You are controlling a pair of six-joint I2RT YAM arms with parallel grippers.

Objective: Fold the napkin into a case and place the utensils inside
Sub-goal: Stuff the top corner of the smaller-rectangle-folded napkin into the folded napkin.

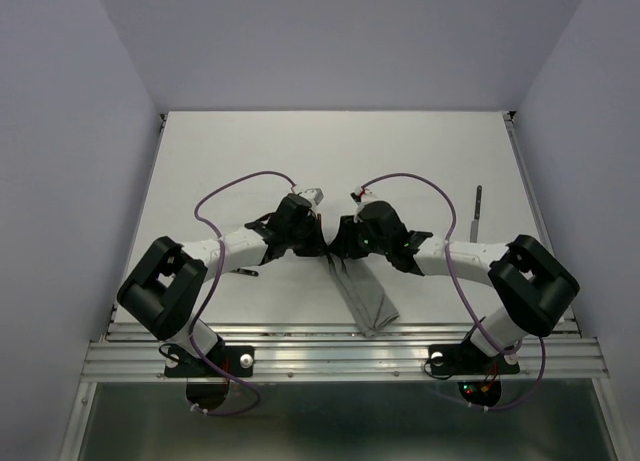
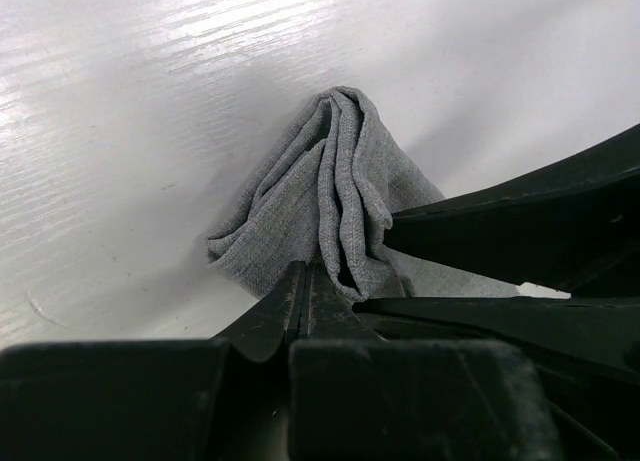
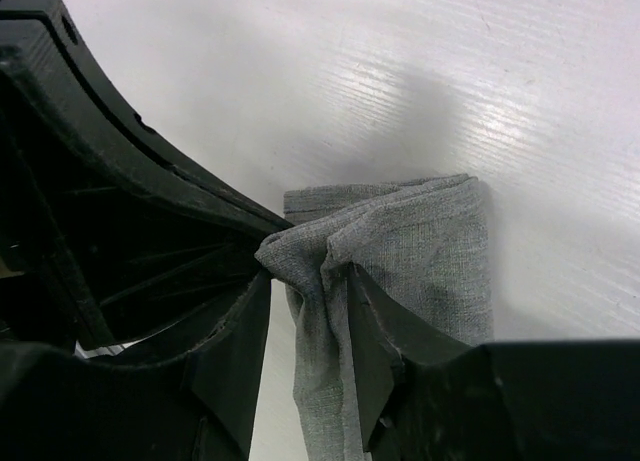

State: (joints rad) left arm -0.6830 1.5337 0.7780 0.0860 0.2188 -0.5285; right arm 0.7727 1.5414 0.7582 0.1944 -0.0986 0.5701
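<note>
The grey napkin lies as a narrow oblong strip running from the table's middle toward the near edge. Its far end is pulled up in a bunch where both grippers meet. My left gripper is shut on that bunched end of the napkin. My right gripper straddles a raised fold of the napkin, jaws apart, with table showing between one finger and the cloth. One utensil, thin with a dark handle, lies on the table at the right, away from both grippers.
A small dark piece pokes out beside the left forearm; I cannot tell what it is. Grey walls close in the white table on three sides. A metal rail runs along the near edge by the arm bases.
</note>
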